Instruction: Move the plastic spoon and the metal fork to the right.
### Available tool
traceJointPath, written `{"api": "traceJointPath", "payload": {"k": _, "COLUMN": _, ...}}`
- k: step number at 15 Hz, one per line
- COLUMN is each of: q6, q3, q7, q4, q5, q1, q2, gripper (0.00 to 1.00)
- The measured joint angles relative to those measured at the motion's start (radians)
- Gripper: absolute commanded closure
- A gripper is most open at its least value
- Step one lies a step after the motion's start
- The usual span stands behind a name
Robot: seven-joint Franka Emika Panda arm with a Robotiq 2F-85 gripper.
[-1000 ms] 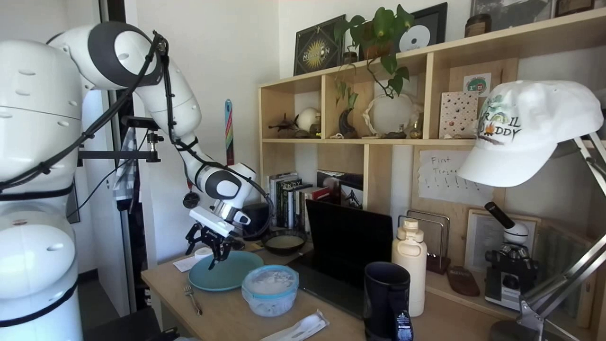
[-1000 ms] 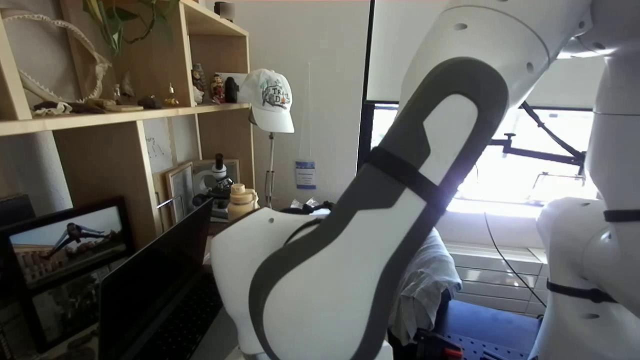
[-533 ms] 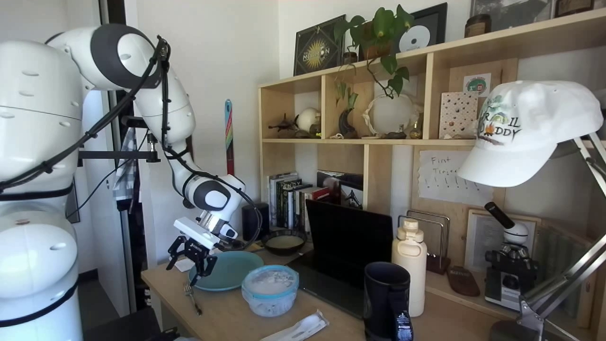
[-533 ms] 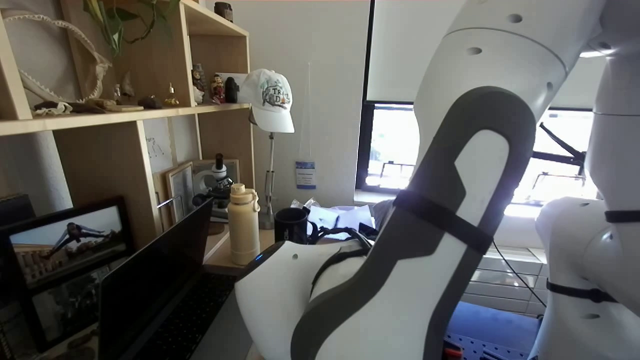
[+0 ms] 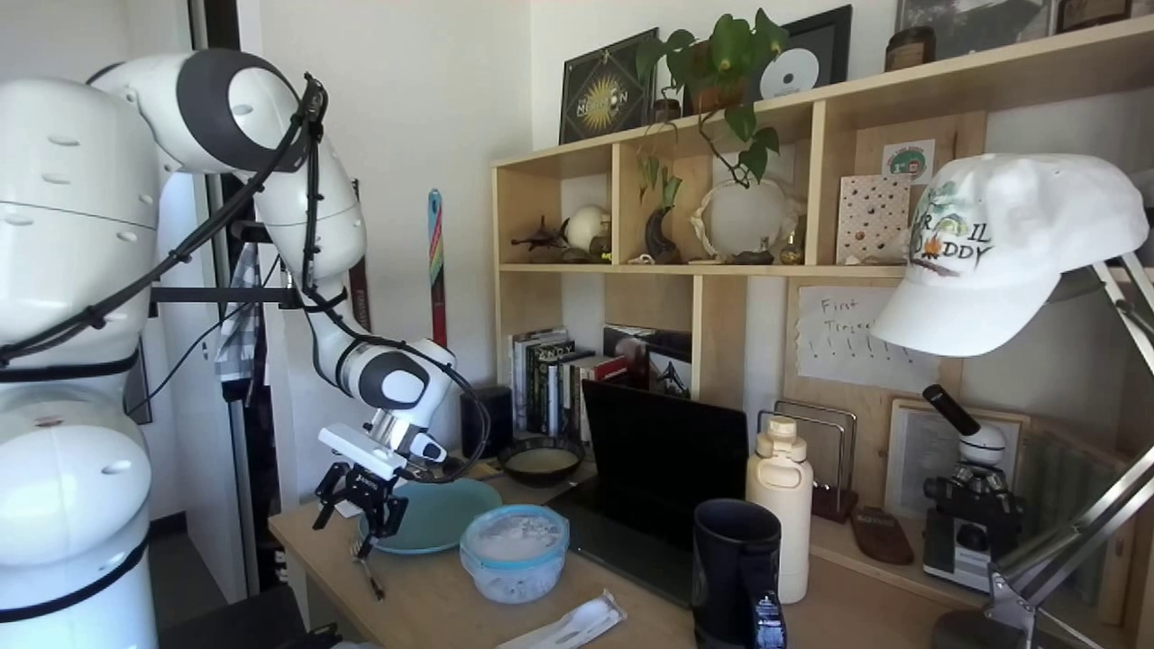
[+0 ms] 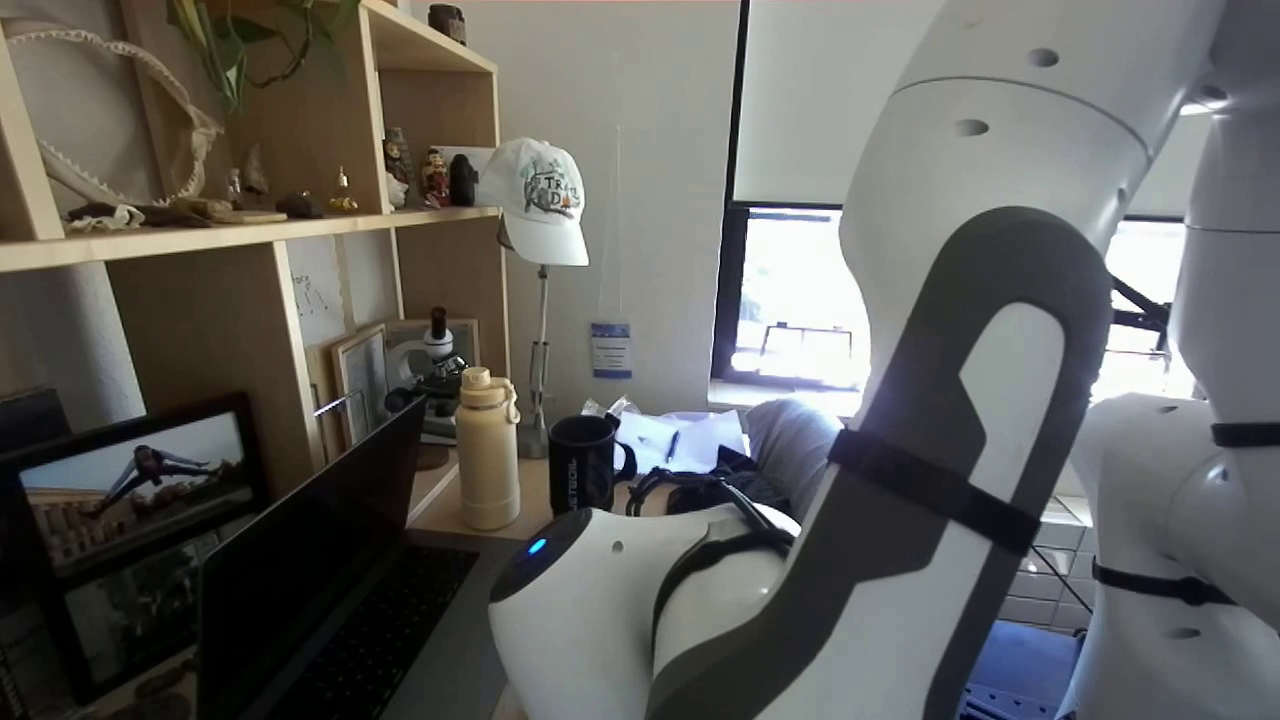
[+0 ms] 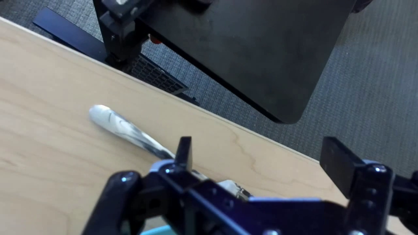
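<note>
The end effector is spread wide, pinching nothing; in the wrist view one finger crosses in front of the metal fork, which lies on the counter near its edge; picking it up seems the step in hand, best done by centring the jaws astride it before lowering; the plastic spoon, apparently wrapped, lies near a round lidded container showing pale, unidentifiable contents; the Jetboil mug is too dark inside to read.

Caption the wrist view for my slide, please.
The open gripper partly hides the metal fork lying on the wooden tabletop, near its edge.
</note>
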Motion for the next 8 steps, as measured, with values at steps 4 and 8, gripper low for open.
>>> {"api": "traceJointPath", "payload": {"k": 4, "q6": 0.047, "q3": 0.001, "q7": 0.012, "q4": -0.027, "q5": -0.001, "q1": 0.011, "q2": 0.016, "gripper": 0.0}}
{"api": "traceJointPath", "payload": {"k": 8, "q6": 0.079, "q3": -0.001, "q7": 0.012, "q4": -0.042, "q5": -0.037, "q1": 0.009, "q2": 0.021, "gripper": 0.0}}
